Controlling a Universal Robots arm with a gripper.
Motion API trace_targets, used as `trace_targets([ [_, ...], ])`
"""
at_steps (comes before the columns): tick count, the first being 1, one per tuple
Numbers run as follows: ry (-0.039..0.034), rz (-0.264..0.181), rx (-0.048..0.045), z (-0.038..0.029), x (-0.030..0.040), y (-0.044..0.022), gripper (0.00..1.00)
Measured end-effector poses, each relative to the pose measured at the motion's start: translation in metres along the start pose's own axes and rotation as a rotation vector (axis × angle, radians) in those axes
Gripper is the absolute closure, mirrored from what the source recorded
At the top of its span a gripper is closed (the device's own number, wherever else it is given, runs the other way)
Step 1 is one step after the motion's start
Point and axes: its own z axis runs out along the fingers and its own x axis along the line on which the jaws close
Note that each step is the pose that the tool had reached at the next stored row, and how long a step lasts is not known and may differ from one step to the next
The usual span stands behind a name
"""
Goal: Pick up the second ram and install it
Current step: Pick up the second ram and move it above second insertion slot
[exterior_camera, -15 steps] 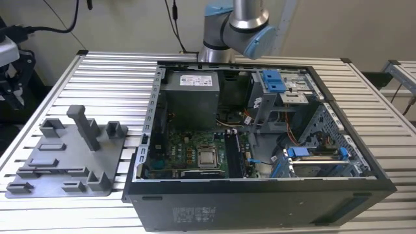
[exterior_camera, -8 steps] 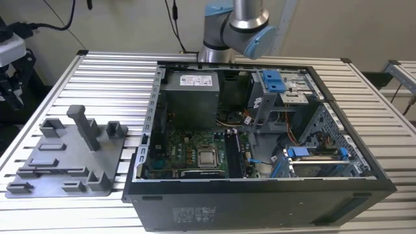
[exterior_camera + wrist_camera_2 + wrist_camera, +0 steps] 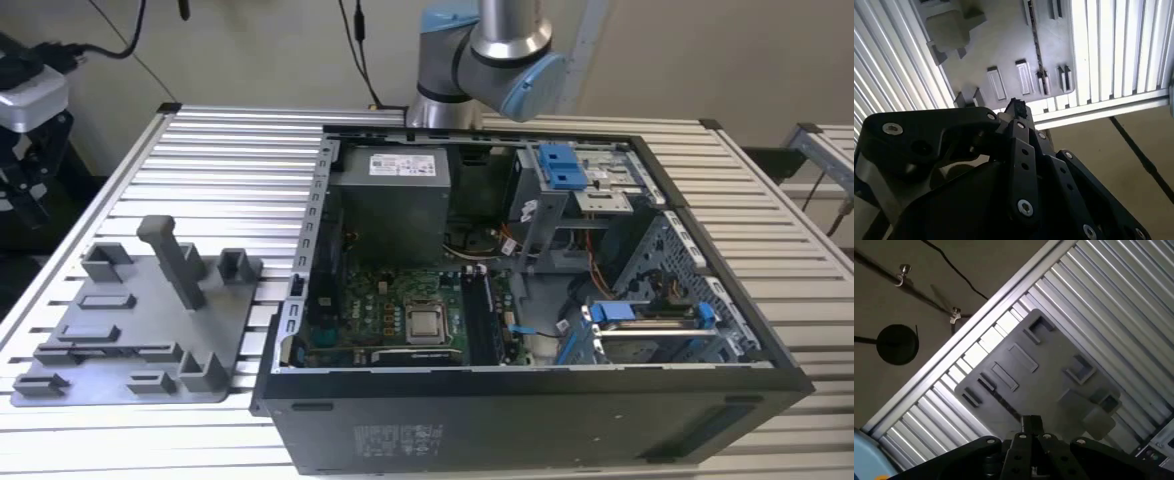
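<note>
The second ram [image 3: 1035, 50] appears to be stood on edge in the grey tray [image 3: 140, 325], left of the computer case [image 3: 534, 430]. The gripper [image 3: 1016, 107] is seen closed and empty above the tray. The ram is judged light, stiff and fragile, and best gripped by its long edges.

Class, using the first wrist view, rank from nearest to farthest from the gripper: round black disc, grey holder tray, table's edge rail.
1. The grey holder tray, just beneath the gripper.
2. The table's edge rail, beyond the tray.
3. The round black disc, down on the floor.
</note>
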Motion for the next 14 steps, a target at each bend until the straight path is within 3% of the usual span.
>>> trace_targets([
  [14, 0.0122, -0.253, -0.004, 0.0025, 0.0, -0.0001, 0.89],
])
